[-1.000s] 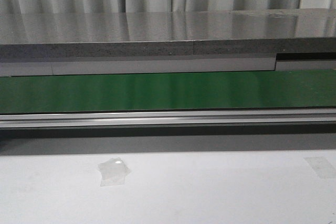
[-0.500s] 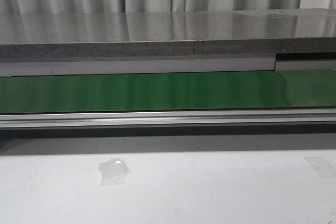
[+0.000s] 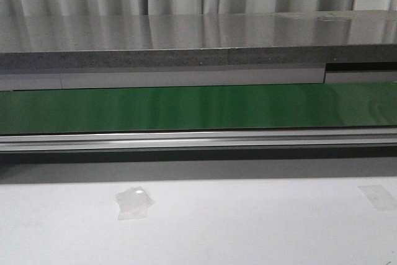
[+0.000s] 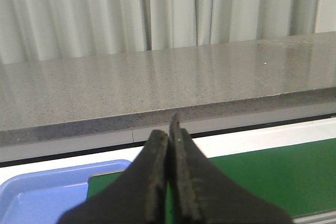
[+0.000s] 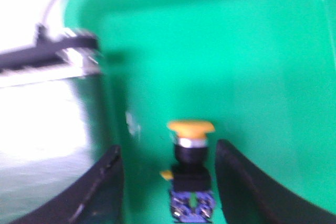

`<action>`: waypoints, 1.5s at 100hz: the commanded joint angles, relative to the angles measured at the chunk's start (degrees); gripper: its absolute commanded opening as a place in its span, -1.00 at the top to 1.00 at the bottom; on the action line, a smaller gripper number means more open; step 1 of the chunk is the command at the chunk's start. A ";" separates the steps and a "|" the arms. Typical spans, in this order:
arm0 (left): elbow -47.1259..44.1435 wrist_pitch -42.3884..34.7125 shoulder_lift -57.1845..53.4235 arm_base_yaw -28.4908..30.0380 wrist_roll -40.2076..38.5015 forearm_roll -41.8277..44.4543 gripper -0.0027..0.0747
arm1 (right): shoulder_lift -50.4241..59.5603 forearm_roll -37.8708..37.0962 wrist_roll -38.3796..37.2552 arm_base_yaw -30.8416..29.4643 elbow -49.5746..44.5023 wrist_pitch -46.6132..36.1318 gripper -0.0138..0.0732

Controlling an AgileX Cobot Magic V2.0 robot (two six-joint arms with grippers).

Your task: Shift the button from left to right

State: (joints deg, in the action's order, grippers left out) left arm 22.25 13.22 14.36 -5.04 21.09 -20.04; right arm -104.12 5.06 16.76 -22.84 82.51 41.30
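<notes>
The right gripper is hanging part open over a bright green plastic bin, its fingers flanking the yellow-capped, black-bodied button without touching it. The button is sitting near the bin's wall; blur is hiding whether it is standing upright. The left gripper is clenched, holding nothing, above the green conveyor belt and a pale blue tray, before a grey speckled stone counter.

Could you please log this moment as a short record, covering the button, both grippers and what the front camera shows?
button: yellow cap, black body, between the right fingers inside a green bin
right gripper: open, fingers either side of the button, not touching
left gripper: shut, empty, above a blue tray and green belt
front view: green belt, no arms or button visible
image quality: right wrist view blurred
</notes>
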 commanded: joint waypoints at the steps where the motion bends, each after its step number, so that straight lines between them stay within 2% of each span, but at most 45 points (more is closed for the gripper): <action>1: 1.60 -3.72 0.44 -0.26 -0.29 -0.78 0.98 | 5.69 2.74 -0.13 2.01 1.96 -3.80 -0.26; 28: 1.60 -3.72 0.44 -0.26 -0.29 -0.78 0.98 | 12.09 3.38 -0.13 10.45 1.91 -6.50 -0.24; 56: 1.60 -3.72 0.44 -0.26 -0.29 -0.78 0.98 | 19.38 4.46 -0.13 16.40 -0.79 -8.56 -0.24; 84: 1.60 -3.72 0.44 -0.26 -0.29 -0.78 0.98 | 32.44 4.52 -0.13 20.52 -17.05 -19.63 -0.24; 115: 1.60 -3.72 0.44 -0.26 -0.29 -0.78 0.98 | 50.02 4.66 -0.13 21.07 -37.69 -29.54 -0.24; 132: 1.60 -3.72 0.44 -0.26 -0.29 -0.78 0.98 | 60.31 4.80 -0.13 21.07 -45.31 -30.09 -0.24; 150: 1.60 -3.72 0.44 -0.26 -0.29 -0.78 0.98 | 71.26 5.04 -0.13 21.07 -49.64 -25.12 -0.24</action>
State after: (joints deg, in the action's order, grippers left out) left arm 22.25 13.22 14.36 -5.04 21.17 -20.04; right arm -37.44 9.29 16.72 -1.82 32.75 17.79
